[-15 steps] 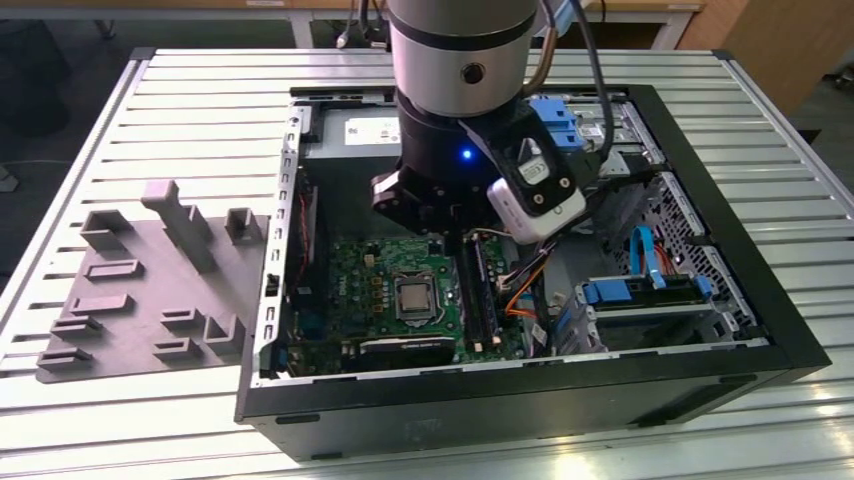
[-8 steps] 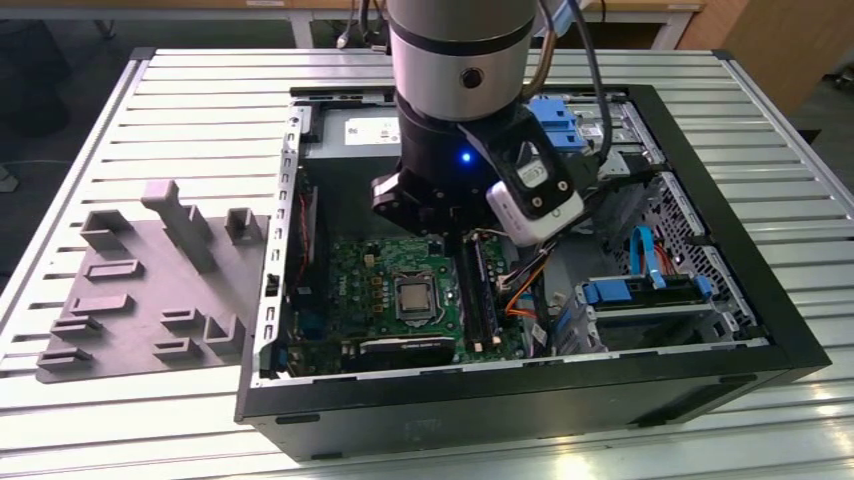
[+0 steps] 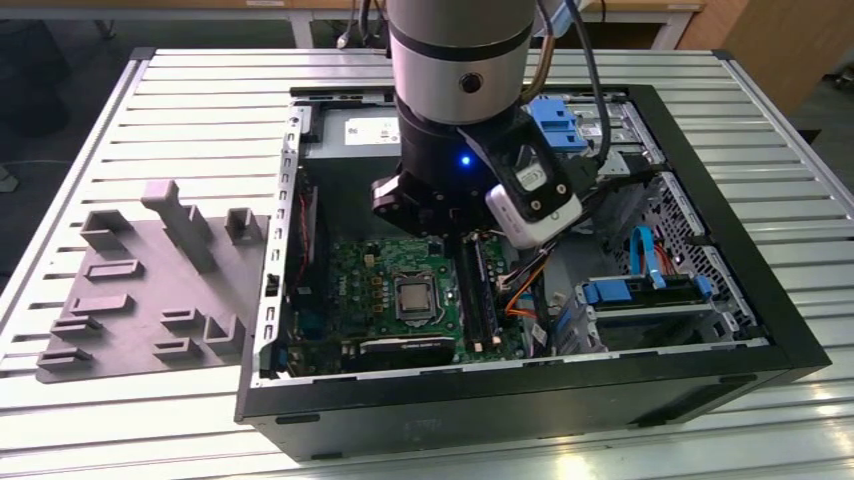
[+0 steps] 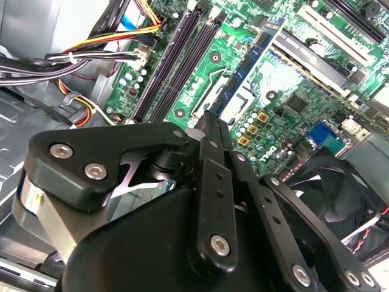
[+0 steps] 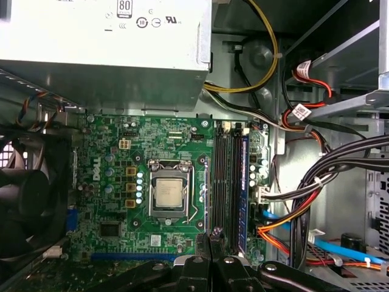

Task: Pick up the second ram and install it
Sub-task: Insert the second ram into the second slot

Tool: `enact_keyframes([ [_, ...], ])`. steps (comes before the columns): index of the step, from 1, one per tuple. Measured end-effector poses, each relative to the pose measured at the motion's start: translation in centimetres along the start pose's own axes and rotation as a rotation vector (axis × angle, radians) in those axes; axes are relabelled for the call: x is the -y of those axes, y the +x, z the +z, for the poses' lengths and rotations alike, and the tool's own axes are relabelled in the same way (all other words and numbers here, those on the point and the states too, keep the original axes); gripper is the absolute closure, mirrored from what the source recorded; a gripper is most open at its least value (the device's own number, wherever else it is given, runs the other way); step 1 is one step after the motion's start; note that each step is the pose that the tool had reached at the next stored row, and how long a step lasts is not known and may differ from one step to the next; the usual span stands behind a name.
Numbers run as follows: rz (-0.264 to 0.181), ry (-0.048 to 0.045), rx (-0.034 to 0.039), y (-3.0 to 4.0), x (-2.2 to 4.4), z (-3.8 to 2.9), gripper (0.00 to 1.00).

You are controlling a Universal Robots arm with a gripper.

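**Stick in the fingers, over the board**

Gripper is down inside the open case. Its fingers are together, clamped, it appears, on the second ram, which runs straight out from the tips. Long axis parallel to the black slots. In the second wrist view it lies off them, toward the processor socket — not yet seated.
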State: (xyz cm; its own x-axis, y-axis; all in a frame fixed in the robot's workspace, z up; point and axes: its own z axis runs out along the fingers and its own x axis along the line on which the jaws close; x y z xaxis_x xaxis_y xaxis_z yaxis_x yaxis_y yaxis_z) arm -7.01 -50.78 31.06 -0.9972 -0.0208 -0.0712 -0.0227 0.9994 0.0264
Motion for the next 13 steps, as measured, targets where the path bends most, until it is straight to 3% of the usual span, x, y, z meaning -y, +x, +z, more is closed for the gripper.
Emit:
enact_keyframes([
  [13,0.001,-0.0017,0.0000,0.02,0.01,0.36,0.88],
])
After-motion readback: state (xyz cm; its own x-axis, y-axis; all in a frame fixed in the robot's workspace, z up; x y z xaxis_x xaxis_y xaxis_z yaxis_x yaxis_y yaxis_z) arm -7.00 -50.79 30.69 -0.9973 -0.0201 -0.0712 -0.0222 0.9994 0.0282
